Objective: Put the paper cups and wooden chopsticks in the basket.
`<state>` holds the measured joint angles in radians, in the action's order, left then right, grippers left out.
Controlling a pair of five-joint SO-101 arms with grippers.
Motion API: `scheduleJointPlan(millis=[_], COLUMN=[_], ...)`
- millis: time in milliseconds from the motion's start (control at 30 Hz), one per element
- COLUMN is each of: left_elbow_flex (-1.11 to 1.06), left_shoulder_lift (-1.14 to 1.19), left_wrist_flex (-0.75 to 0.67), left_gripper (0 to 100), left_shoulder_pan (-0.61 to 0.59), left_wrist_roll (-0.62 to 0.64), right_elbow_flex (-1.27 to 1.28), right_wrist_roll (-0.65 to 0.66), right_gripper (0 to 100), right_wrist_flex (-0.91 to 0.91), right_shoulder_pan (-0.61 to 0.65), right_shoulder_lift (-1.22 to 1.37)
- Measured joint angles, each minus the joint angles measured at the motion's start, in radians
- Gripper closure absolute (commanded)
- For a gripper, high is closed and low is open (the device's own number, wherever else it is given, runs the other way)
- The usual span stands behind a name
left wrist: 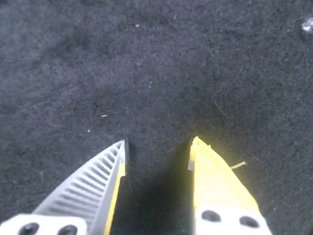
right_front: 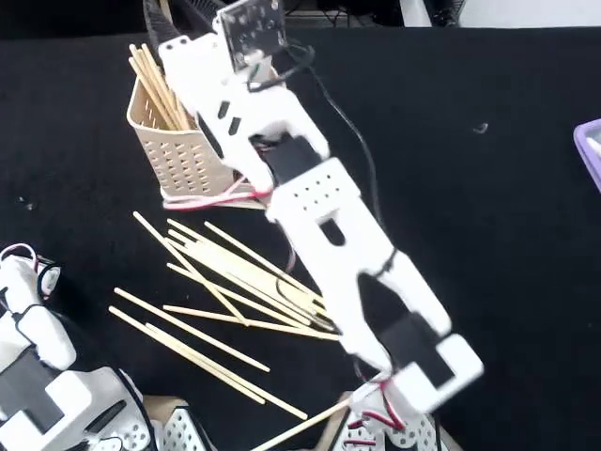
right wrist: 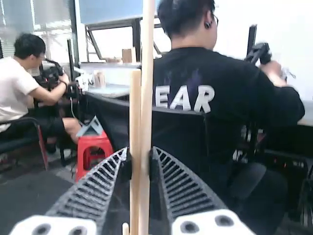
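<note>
High view: the basket (right_front: 183,160) is seen at the upper left of the frame on the black desk (right_front: 470,235), and a bundle of chopsticks (right_front: 155,80) is already lodged in it, slanting out over its upper-left rim. The right arm (right_front: 329,225) is stretched from the bottom centre up to the basket. In the right wrist view the right end effector (right wrist: 139,159) is clenched on 2 held chopsticks (right wrist: 142,98), which are pinched side by side between the ribbed jaws and stick out past the tips; whether they are over the basket's mouth cannot be told. A scatter of loose chopsticks (right_front: 239,277), judged at more than 10, is left on the desk at the centre left of the frame, below the basket and apart from it, with 1 stray stick (right_front: 300,427) at the bottom edge. The left arm (right_front: 33,376) is placed at the lower left corner, and in the left wrist view the left end effector (left wrist: 157,147) is released, its jaws spread with bare desk between them. The task is judged partly done: some sticks are in, 2 are in hand, the larger share is left, and how the paper cups stand cannot be told.
</note>
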<state>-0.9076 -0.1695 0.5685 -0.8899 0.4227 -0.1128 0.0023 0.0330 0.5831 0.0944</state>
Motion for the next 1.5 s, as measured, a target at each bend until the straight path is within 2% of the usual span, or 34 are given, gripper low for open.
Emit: scheduleJointPlan(millis=[167, 333, 567, 833, 967, 1100, 1367, 1500], left_elbow_flex=[0.0, 0.0, 0.0, 0.0, 0.0, 0.0, 0.0, 0.0], left_shoulder_lift=[0.0, 0.0, 0.0, 0.0, 0.0, 0.0, 0.0, 0.0], left_wrist_flex=[0.0, 0.0, 0.0, 0.0, 0.0, 0.0, 0.0, 0.0], left_gripper=[79, 79, 79, 79, 79, 79, 79, 79], left_shoulder_pan=[0.0, 0.0, 0.0, 0.0, 0.0, 0.0, 0.0, 0.0], left_wrist_roll=[0.0, 0.0, 0.0, 0.0, 0.0, 0.0, 0.0, 0.0], right_elbow_flex=[-0.014, -0.054, -0.146, -0.101, 0.031, 0.21, 0.66, 0.93], right_wrist_roll=[-0.006, -0.006, -0.006, -0.006, -0.006, -0.006, -0.002, 0.08], right_gripper=[96.6, 80.3, 79.8, 79.7, 79.4, 79.4, 79.6, 79.6], right_wrist_flex=[0.052, 0.244, 0.506, 0.81, 0.95, 1.003, 0.999, 0.87], right_shoulder_pan=[0.0, 0.0, 0.0, 0.002, 0.002, 0.006, 0.092, 0.103], right_shoulder_lift=[0.054, 0.057, 0.025, -0.27, -0.422, -0.571, -0.855, -0.878])
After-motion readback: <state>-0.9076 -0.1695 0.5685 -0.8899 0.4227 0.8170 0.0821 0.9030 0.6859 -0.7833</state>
